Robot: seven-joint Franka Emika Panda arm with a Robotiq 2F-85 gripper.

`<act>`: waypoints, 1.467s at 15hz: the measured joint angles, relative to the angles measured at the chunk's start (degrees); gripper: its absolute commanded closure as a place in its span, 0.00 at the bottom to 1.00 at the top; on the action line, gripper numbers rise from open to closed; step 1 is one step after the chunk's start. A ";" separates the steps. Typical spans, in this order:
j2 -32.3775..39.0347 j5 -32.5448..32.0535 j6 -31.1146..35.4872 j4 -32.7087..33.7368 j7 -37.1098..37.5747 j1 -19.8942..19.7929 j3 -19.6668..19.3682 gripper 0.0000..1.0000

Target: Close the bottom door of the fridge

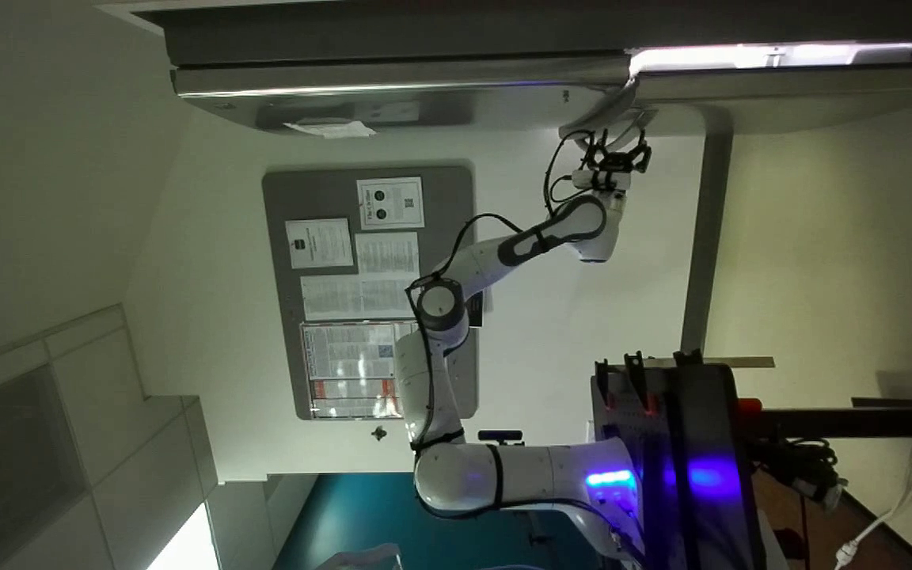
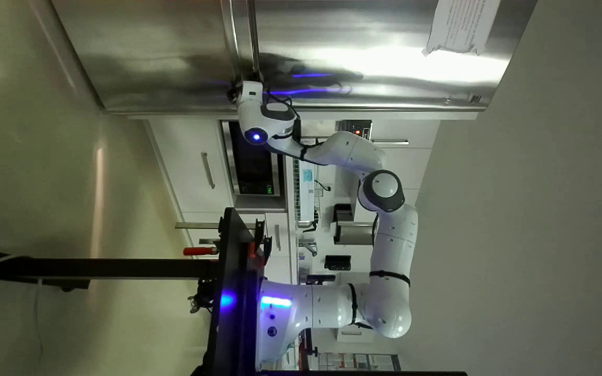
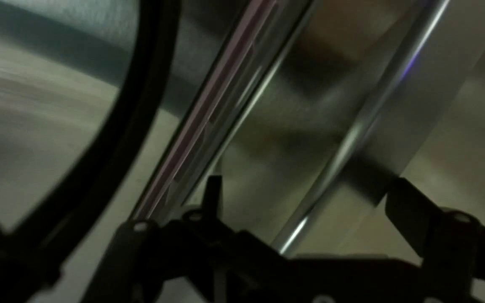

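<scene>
The fridge shows in both exterior views, which stand sideways. Its bottom door is a metallic panel standing slightly ajar, with a bright lit gap along its edge. The door also shows in an exterior view. My gripper is at the handles near the seam between the two doors. In the wrist view my gripper is open, its dark fingers wide apart. A shiny handle bar runs between them; I cannot tell whether they touch it. My fingers are mostly hidden by the wrist in an exterior view.
The fridge's upper door looks shut and bears a paper. A grey board with papers hangs on the wall. The arm's dark table has clamps. A black cable crosses the wrist view. Counter and microwave stand behind.
</scene>
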 measured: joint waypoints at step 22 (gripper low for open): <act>-20.45 1.18 38.45 -30.22 44.07 57.64 -55.76 0.00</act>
